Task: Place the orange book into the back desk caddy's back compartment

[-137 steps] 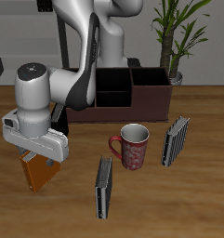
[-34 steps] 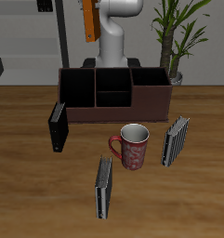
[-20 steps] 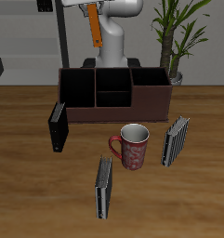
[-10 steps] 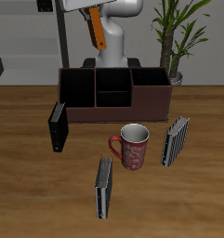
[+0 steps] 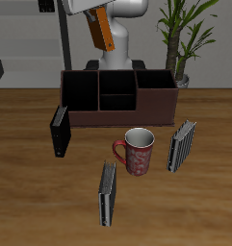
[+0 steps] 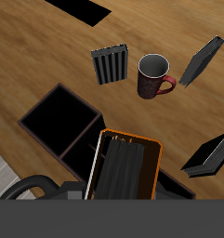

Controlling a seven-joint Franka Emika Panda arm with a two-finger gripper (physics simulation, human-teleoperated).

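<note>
High above the back desk caddy (image 5: 117, 96), tool (image 6: 123, 177) pinching the tilted orange book (image 5: 104, 30).
Mug (image 5: 138, 151), black book (image 5: 59, 131) and striped books (image 5: 182, 145) stand on the tabletop (image 5: 31, 183) below.

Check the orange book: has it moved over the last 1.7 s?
Yes. The orange book, held high by the gripper above the back desk caddy, has tilted further, its lower end swinging toward the plant.

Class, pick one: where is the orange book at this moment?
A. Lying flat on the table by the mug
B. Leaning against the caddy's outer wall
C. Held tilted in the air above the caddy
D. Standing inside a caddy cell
C: the orange book hangs tilted in the gripper, well above the back desk caddy.
</note>
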